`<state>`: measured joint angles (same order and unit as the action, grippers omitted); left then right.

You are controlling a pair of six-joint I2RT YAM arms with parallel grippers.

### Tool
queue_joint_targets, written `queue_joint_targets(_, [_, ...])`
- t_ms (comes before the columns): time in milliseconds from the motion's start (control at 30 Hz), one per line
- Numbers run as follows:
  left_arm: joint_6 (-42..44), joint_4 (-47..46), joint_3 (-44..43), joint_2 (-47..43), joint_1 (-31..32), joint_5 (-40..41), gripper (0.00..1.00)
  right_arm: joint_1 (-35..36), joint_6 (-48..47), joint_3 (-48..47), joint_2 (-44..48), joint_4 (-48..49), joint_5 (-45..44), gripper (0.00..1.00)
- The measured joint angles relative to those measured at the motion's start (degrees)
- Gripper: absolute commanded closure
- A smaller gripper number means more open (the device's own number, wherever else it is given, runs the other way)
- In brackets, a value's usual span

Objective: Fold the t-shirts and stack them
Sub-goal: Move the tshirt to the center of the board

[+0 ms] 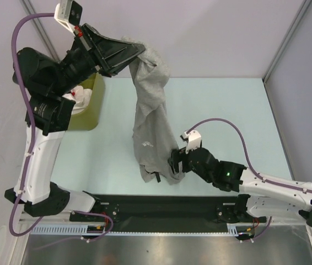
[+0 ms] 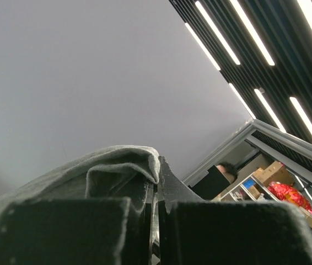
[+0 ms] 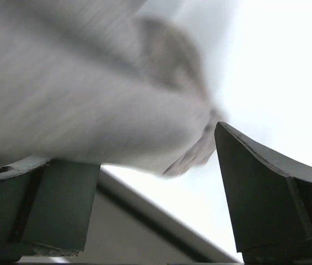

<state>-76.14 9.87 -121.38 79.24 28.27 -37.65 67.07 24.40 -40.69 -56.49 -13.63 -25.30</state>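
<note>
Two arms share one grey t-shirt (image 1: 150, 105) over the pale worktop (image 1: 227, 105). From overhead, the left jaws, pressed together, pinch its top edge up high. The cloth hangs down to the spread right jaws at its lower end.

Left wrist view: grey fabric bunches just above the clamped jaws.

Right wrist view: blurred cloth sags above the open gap.

Closing now could trap a bunched fold instead of a clean hem, twisting the shirt.

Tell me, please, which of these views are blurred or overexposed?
Right wrist: the grey t-shirt is smeared and soft, the background behind it washed out white. Left wrist: sharp fabric, bright ceiling strip lights with little glare. Top external: evenly lit, crisp, only soft shadows.
</note>
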Motion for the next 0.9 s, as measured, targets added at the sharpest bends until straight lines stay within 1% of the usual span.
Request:
queue_joint_targets(67, [0.04,0.52,0.57,-1.27,0.00,0.09,1.00,-3.04,0.42,0.85,-0.17,2.86,-0.61,0.19])
queue_joint_targets(133, [0.07,0.92,0.63,-2.49,0.00,0.20,1.00,-5.33,0.57,3.02,-0.09,8.26,-0.13,0.28])
queue_joint_targets(167, [0.09,1.07,0.63,-3.21,0.00,0.31,1.00,-6.64,0.55,3.96,-0.22,10.47,0.33,0.39])
queue_joint_targets(200, [0.11,1.20,0.63,-3.98,0.00,0.39,1.00,-7.19,0.48,4.76,-0.48,12.85,0.85,0.77])
queue_joint_targets(233, [0.13,1.29,0.63,-4.72,0.00,0.42,0.99,-7.50,0.13,5.20,-0.94,14.93,1.42,0.91])
queue_joint_targets(267, [0.15,1.33,0.63,-5.27,-0.02,0.42,0.99,-7.65,0.35,5.22,-1.46,16.17,1.86,1.00])
queue_joint_targets(367, [0.24,1.42,0.63,-6.80,-0.31,0.33,1.00,-7.63,0.17,4.35,-3.06,19.56,2.45,1.00])
queue_joint_targets(433, [0.70,1.73,0.63,-7.48,-1.09,-0.13,1.00,-7.54,-0.50,1.57,-3.50,17.38,1.18,1.00])
queue_joint_targets(533, [2.84,5.11,0.68,-8.33,-3.52,-0.31,1.00,-7.78,-1.55,-5.75,-2.80,8.11,-3.17,1.00])
queue_joint_targets(633, [6.86,10.91,3.96,-10.93,-7.32,-0.02,1.00,-9.38,-3.74,-17.81,-0.13,-6.56,-6.88,1.00])
queue_joint_targets(667, [8.31,12.81,6.40,-12.26,-8.31,0.11,1.00,-10.19,-4.59,-22.23,1.22,-11.72,-7.28,1.00])
queue_joint_targets(767, [13.53,19.10,16.74,-17.84,-9.90,3.10,1.00,-12.85,-5.99,-34.45,5.51,-23.19,-7.39,1.00])
queue_joint_targets(867, [17.53,23.80,28.59,-23.50,-10.19,7.82,1.00,-15.82,-6.34,-43.06,8.20,-30.18,-6.40,1.00])
queue_joint_targets(900, [19.21,24.79,34.71,-26.18,-10.27,10.14,1.00,-17.03,-6.54,-45.44,8.81,-32.46,-5.97,1.00])
